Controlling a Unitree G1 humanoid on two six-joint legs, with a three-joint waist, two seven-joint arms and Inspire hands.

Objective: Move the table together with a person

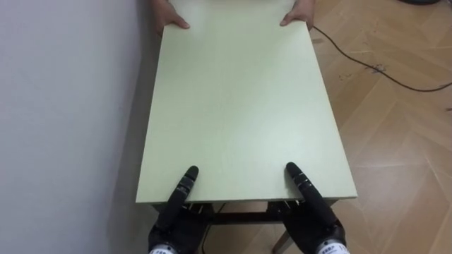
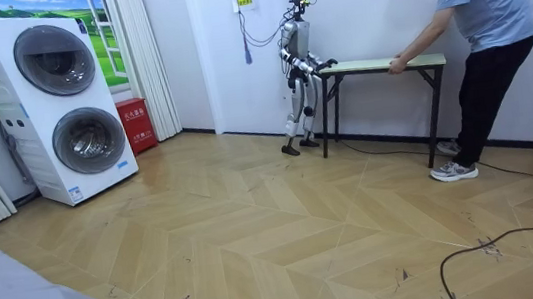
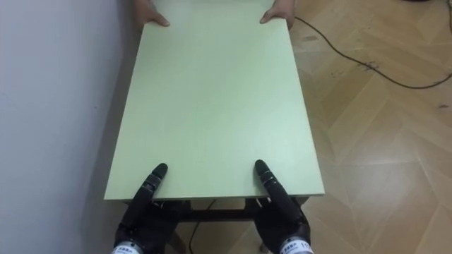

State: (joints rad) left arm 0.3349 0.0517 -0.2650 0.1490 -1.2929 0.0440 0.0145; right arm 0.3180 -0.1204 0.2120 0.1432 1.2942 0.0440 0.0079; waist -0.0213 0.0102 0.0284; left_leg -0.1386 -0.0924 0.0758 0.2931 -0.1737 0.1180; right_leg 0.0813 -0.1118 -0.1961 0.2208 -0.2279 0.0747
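Desk [image 1: 240, 106]: pale green top, long side against the white wall [image 1: 63, 106] on its left. In the room view it stands on dark legs on the wood floor [image 1: 395, 141]; I cannot tell whether the feet are lifted.

Robot: stands upright at the desk's end on the room view's left, both arms reaching forward to that end.

Left robot hand [image 1: 178, 201]: at the desk's near edge, by the left corner. Its tip lies flat on the top and the rest sits below the edge. I cannot tell whether it is closed on the desk.

Right robot hand [image 1: 311, 197]: at the same near edge, by the right corner, with the same pose. I cannot tell its grip either.

Person [image 2: 483, 14]: at the desk's far end, bent forward. One hand [image 1: 168, 17] is on the far left corner and the other hand [image 1: 298, 15] on the far right corner, both gripping the edge.

Cable [image 1: 367, 67]: dark, on the floor to the desk's right, running away from the far right corner.

Stacked washers [image 2: 60, 103]: well apart from the desk, to the room view's left.
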